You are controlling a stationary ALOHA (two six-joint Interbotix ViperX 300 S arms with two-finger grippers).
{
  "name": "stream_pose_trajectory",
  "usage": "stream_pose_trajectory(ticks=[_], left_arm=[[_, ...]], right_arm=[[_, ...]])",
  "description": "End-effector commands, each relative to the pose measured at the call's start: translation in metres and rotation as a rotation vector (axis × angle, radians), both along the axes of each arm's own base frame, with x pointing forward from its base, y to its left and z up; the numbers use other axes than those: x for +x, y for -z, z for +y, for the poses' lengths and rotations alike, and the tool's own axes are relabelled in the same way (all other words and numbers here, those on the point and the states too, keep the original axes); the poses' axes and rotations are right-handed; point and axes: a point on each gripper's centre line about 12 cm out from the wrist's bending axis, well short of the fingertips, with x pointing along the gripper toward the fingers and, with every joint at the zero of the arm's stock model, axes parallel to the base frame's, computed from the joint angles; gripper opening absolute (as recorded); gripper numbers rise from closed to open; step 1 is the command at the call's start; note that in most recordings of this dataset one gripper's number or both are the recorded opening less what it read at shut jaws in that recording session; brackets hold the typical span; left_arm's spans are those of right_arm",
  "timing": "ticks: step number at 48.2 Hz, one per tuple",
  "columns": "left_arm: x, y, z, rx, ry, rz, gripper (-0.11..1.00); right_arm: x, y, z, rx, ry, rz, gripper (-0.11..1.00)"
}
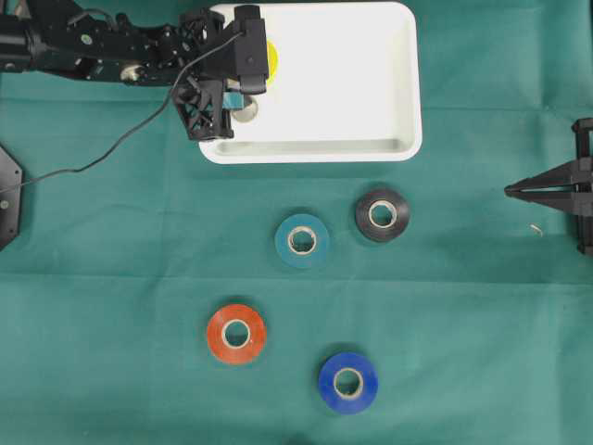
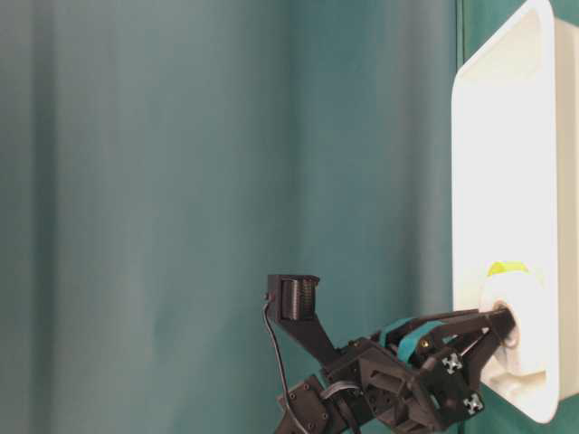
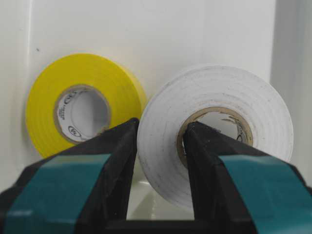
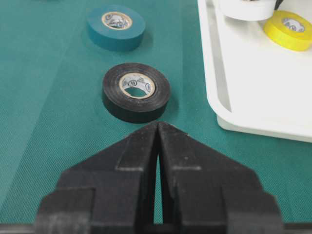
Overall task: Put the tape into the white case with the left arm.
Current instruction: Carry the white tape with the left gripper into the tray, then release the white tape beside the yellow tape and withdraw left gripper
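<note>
The white case [image 1: 408,83] lies at the top middle of the green cloth. A yellow tape roll [image 1: 271,57] lies in its left part. My left gripper [image 1: 239,102], with teal bands, reaches into the case and is shut on a white tape roll [image 3: 214,131]. One finger is inside the roll's core and the other is against its outer side. The yellow roll [image 3: 83,102] sits just beside it. In the table-level view the white roll [image 2: 520,316] is at the case's wall [image 2: 507,136]. My right gripper [image 1: 510,192] is shut and empty at the right edge.
Several loose rolls lie on the cloth below the case: teal [image 1: 302,240], black [image 1: 382,215], orange-red [image 1: 236,333] and blue [image 1: 347,381]. The black roll [image 4: 136,91] lies just ahead of my right gripper [image 4: 158,124]. A black cable [image 1: 111,153] trails at the left.
</note>
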Motion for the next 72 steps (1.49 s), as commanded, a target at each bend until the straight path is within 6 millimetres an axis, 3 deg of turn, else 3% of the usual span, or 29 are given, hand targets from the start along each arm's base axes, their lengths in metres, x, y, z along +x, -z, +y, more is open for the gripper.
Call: stream_pose_trajectory(ticks=[1,9,11,26,36,56,72], left_arm=[[0.003,-0.013,0.002,0.014,-0.003,-0.039,0.34],[0.003,-0.016,0.002,0.018,-0.003,-0.047,0.81],[0.003,-0.017,0.002,0.019,-0.003,-0.050,0.88],[-0.001,-0.023,0.000,0.024,-0.003,-0.063,0.87],[-0.010,-0.038,-0.010,0.034,0.011,-0.099,0.87],[-0.042,-0.061,-0.062,0.060,0.108,-0.248,0.87],[-0.056,-0.068,-0.107,-0.059,0.122,-0.351,0.87]], right_arm=[[0.002,-0.005,0.000,0.001,0.002,-0.017,-0.09],[0.002,-0.005,0.000,0.001,0.000,-0.017,-0.09],[0.002,-0.005,0.000,0.000,-0.001,-0.017,-0.09],[0.002,-0.005,0.000,0.001,0.002,-0.017,-0.09],[0.002,-0.005,0.000,0.000,0.001,-0.017,-0.09],[0.002,-0.005,0.000,0.000,-0.001,-0.018,-0.09],[0.002,-0.005,0.000,0.000,-0.001,-0.018,-0.09]])
